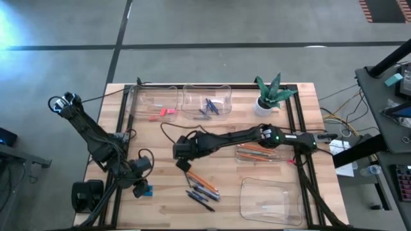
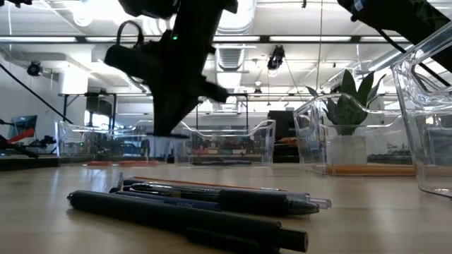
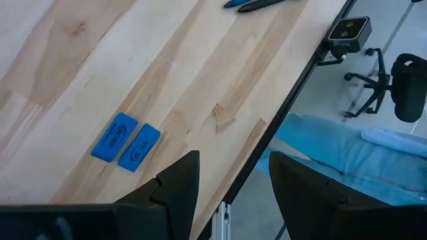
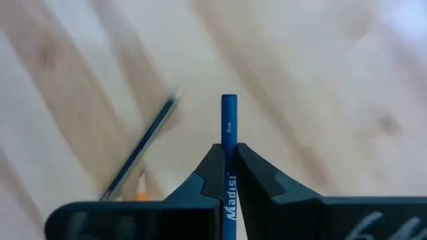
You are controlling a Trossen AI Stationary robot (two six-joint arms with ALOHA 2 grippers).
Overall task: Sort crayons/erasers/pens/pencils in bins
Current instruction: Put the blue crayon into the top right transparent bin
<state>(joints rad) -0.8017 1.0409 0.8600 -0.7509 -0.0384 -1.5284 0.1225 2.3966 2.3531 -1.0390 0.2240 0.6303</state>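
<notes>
High: right gripper (image 1: 183, 158) mid-table, just above loose pens and pencils (image 1: 202, 187); potted plant (image 1: 268, 96) well behind | Left wrist: left gripper (image 3: 230, 190) open, empty, near two blue erasers (image 3: 126, 141) | Right wrist: fingers (image 4: 212, 175) clamped on blue crayon (image 4: 229, 127).

Potted plant (image 1: 270, 95) on wooden table (image 1: 160, 205), far-right corner.
</notes>
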